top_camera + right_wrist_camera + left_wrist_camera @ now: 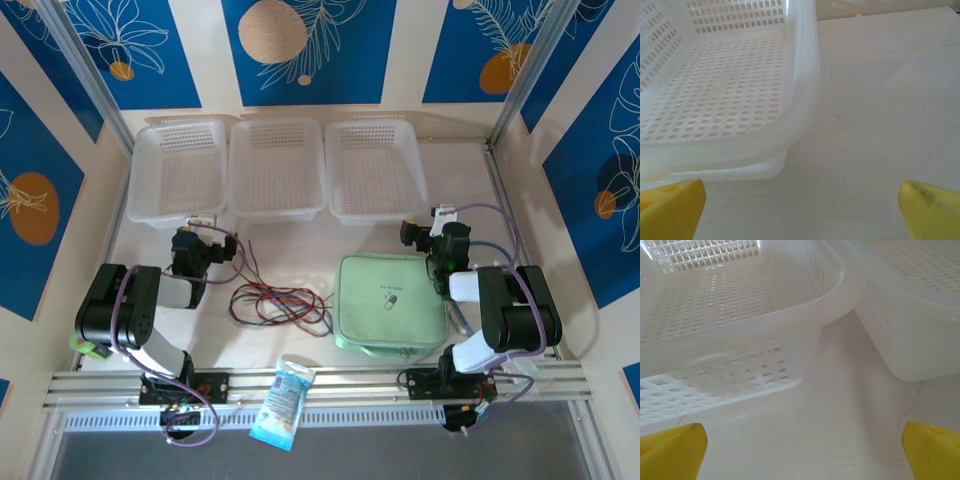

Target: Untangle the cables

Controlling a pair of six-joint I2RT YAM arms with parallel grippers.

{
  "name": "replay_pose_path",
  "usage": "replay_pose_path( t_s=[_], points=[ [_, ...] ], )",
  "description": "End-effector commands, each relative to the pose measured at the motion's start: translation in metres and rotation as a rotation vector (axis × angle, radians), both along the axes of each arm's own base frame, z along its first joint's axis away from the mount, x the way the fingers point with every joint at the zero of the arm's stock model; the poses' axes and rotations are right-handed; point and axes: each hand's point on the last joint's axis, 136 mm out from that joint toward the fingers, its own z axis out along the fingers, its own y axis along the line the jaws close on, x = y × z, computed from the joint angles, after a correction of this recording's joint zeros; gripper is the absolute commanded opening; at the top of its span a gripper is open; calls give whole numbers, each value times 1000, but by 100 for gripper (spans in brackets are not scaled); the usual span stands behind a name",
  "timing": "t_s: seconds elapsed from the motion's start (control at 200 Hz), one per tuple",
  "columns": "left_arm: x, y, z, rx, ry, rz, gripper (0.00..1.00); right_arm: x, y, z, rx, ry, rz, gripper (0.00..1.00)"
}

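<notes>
Cables [278, 300] are seen as a loose knot of red and dark strands on the table [300, 235], just beside the left edge of a pale green pouch [390, 300] and near the left arm, with one dark end trailing up towards the baskets [275, 128]. Nothing is held: the left gripper [203, 228] and the right gripper [440, 218] are both spread wide, and in each wrist view the yellow fingertips [670, 452] [670, 207] stand far apart over bare table in front of the basket walls. The step in hand is judged to be the first reach for the knot. It would be done best if the trailing end were taken low and close to the surface by one gripper while the bundle is pinned by the other, so that a single strand is drawn out slowly rather than the whole knot dragged. Open room is offered by the bare strip between knot and baskets. Room is tighter on the right, where the pouch lies close, and towards the near rail [330, 378], where a blue snack packet [283, 400] rests.
</notes>
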Motion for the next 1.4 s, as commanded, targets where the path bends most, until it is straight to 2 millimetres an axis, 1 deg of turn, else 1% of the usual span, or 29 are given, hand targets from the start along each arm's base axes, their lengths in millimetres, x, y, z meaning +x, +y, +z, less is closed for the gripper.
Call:
replay_pose_path(
  t_s=[0.0, 0.085, 0.16, 0.18, 0.185, 0.19, 0.225, 0.24, 0.255, 0.295, 0.35, 0.37, 0.455, 0.49, 0.595, 0.68, 0.725, 0.775, 0.84, 0.885, 0.94, 0.99, 1.09, 1.151, 1.191, 1.246, 1.301, 1.321, 1.396],
  points=[
    [4, 3, 16, -12, -52, 9, 99, 0, -5, 16, -4, -51, -45, 99],
    [-1, -2, 24, -6, -85, -22, 99, -11, -4, 23, -13, -117, -40, 99],
    [-5, 4, 34, 0, -102, 18, 99, -15, -5, 30, -50, -146, -83, 99],
    [-7, 5, 37, 0, -107, 27, 99, -15, -6, 31, -56, -134, -95, 99],
    [-7, 5, 38, -1, -109, 30, 99, -15, -5, 35, -55, -144, -94, 99],
    [-8, 6, 38, -1, -111, 31, 99, -16, -6, 33, -59, -133, -100, 99],
    [-11, 7, 44, -1, -125, 39, 99, -17, -7, 36, -61, -118, -109, 99],
    [-13, 7, 47, -1, -133, 40, 99, -17, -7, 42, -58, -131, -114, 99],
    [-15, 7, 49, -1, -139, 42, 99, -18, -8, 42, -59, -123, -117, 99],
    [-19, 8, 56, -1, -157, 46, 99, -20, -10, 53, -57, -146, -126, 99],
    [-24, 9, 64, 1, -165, 59, 99, -24, -13, 61, -43, -161, -128, 99],
    [-25, 10, 67, -2, -163, 65, 99, -25, -13, 61, -47, -155, -123, 99],
    [-30, 11, 79, -24, -154, 86, 99, -30, -20, 72, -70, -156, -151, 99],
    [-31, 11, 84, -38, -147, 93, 99, -33, -19, 77, -77, -156, -146, 99],
    [-35, 8, 91, -73, -62, 123, 99, -39, -11, 93, -99, -119, -116, 99],
    [-41, 1, 87, -70, 72, 121, 99, -45, -5, 107, -130, -89, -118, 99],
    [-47, 0, 81, -72, 147, 141, 99, -49, 1, 114, -138, -79, -114, 99],
    [-53, -5, 75, -80, 215, 129, 99, -54, 16, 121, -133, -70, -66, 99],
    [-64, -12, 69, -95, 297, 119, 99, -62, 43, 124, -119, -43, 28, 99],
    [-72, -17, 64, -114, 359, 101, 99, -71, 66, 124, -113, -16, 119, 99],
    [-80, -23, 62, -136, 416, 82, 99, -84, 98, 122, -124, 24, 266, 99],
    [-87, -25, 60, -164, 453, 87, 99, -95, 124, 121, -138, 54, 366, 99],
    [-94, -28, 61, -209, 481, 95, 99, -118, 173, 112, -165, 122, 559, 99],
    [-97, -27, 62, -211, 484, 105, 99, -132, 205, 106, -179, 151, 685, 99],
    [-98, -25, 63, -218, 487, 117, 99, -146, 231, 102, -187, 163, 790, 99],
    [-101, -26, 64, -237, 493, 126, 99, -160, 261, 96, -194, 168, 904, 100],
    [-105, -27, 62, -259, 503, 127, 99, -167, 286, 92, -187, 169, 978, 99],
    [-106, -28, 61, -266, 508, 129, 99, -169, 294, 87, -185, 184, 1001, 98],
    [-112, -28, 55, -270, 538, 131, 99, -170, 323, 77, -148, 246, 1063, 94]
  ],
)
